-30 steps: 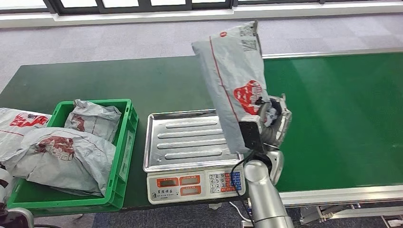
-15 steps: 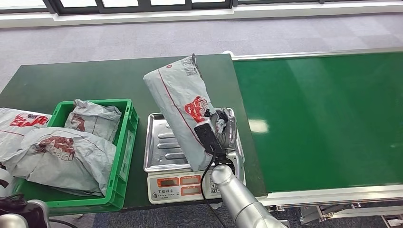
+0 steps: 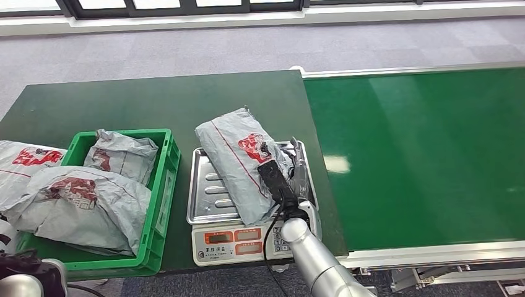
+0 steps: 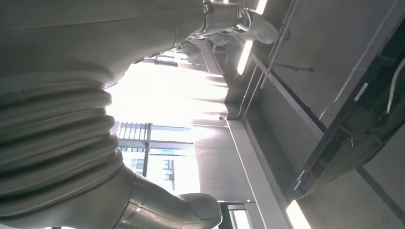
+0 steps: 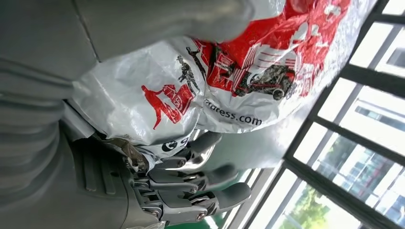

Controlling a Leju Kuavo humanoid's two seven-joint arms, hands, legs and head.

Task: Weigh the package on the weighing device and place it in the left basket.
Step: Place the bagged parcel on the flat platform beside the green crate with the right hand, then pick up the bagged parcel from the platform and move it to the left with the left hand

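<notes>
Head view: grey plastic mailer package (image 3: 238, 162) lying across the silver tray of the weighing scale (image 3: 213, 193), right hand (image 3: 290, 171) open beside it, letting it go.

Biggest thing around is the green conveyor belt (image 3: 427, 154), bare and wide on the right, then the dark green table (image 3: 124, 105) with free surface behind the scale. The green plastic basket (image 3: 163, 185) sits just beside the scale's left edge, heaped with grey mailer bags (image 3: 80, 204) spilling over its far-left rim. The package overhangs the tray's back edge. In the right wrist view the fingers (image 5: 210, 179) are stretched out nearly straight, away from the bag. Left hand (image 4: 57, 133): can't tell how its fingers lie.
</notes>
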